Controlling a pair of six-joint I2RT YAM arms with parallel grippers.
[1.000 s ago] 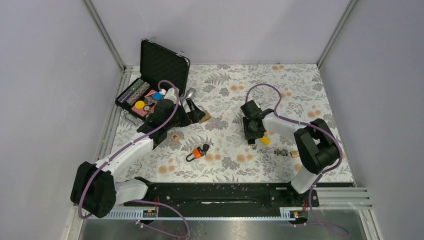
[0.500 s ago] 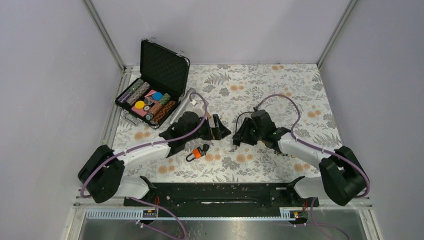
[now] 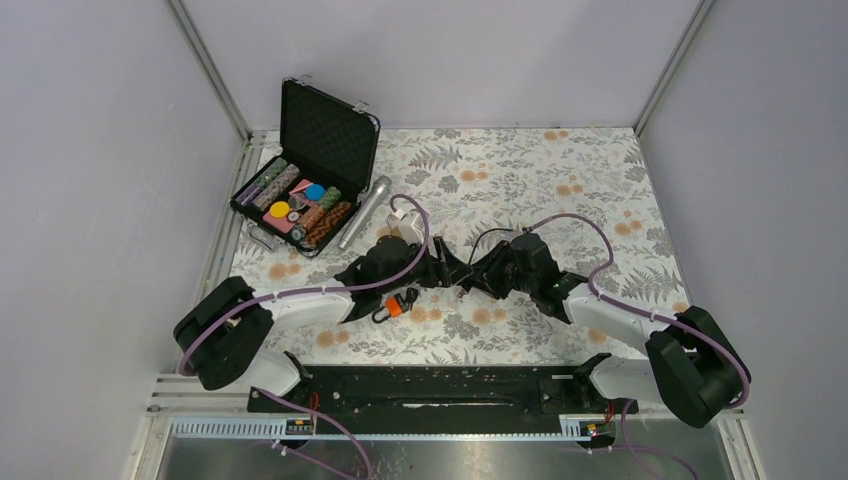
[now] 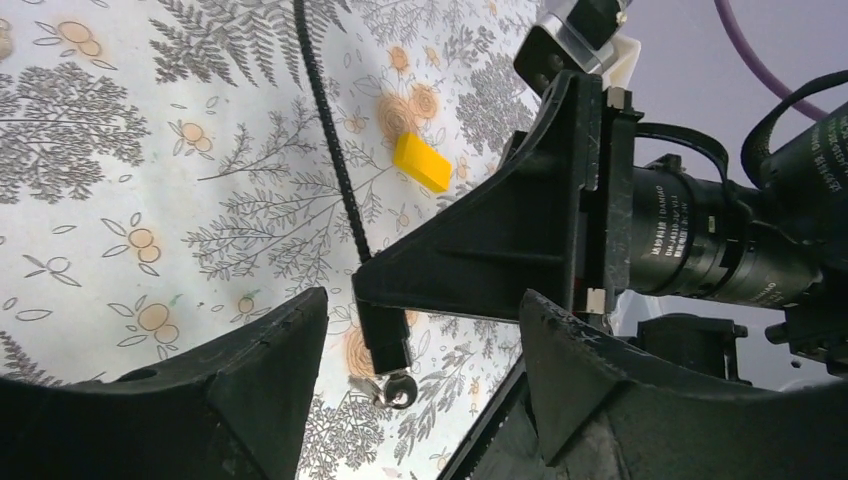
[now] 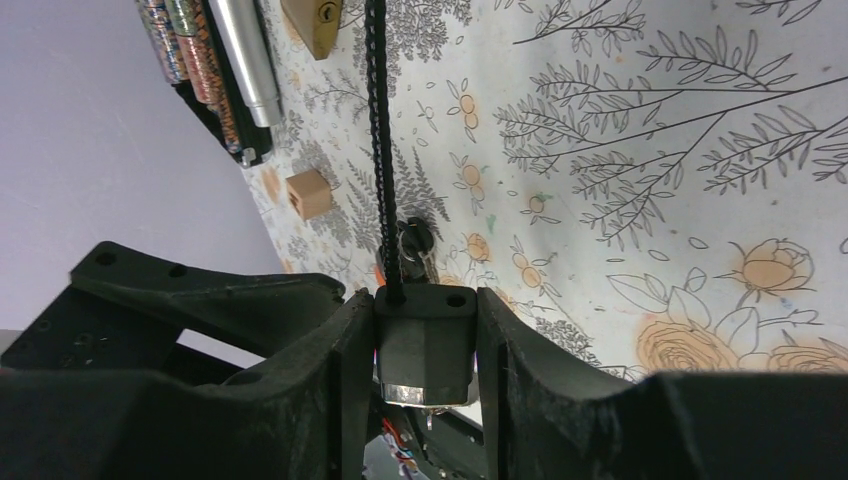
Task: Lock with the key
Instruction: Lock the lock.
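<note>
My right gripper (image 5: 425,300) is shut on a black cable-lock body (image 5: 425,340); its black cable (image 5: 378,120) runs away over the table. A silver key (image 4: 400,388) hangs under the lock body (image 4: 385,335) in the left wrist view. My left gripper (image 4: 420,305) is open, its jaws wide apart on either side of the held lock and not touching it. In the top view the left gripper (image 3: 445,270) and right gripper (image 3: 482,277) meet nose to nose at the table's middle.
An orange and black lock (image 3: 395,305) lies just in front of the left gripper. An open case of poker chips (image 3: 300,190) and a silver cylinder (image 3: 362,212) are at the back left. A brass padlock (image 5: 318,22), a wooden cube (image 5: 308,192) and a yellow block (image 4: 422,162) lie on the cloth.
Both arms have swung in toward the middle of the table. The left gripper left the case area and the right one brought the lock over; now they face each other closely.
</note>
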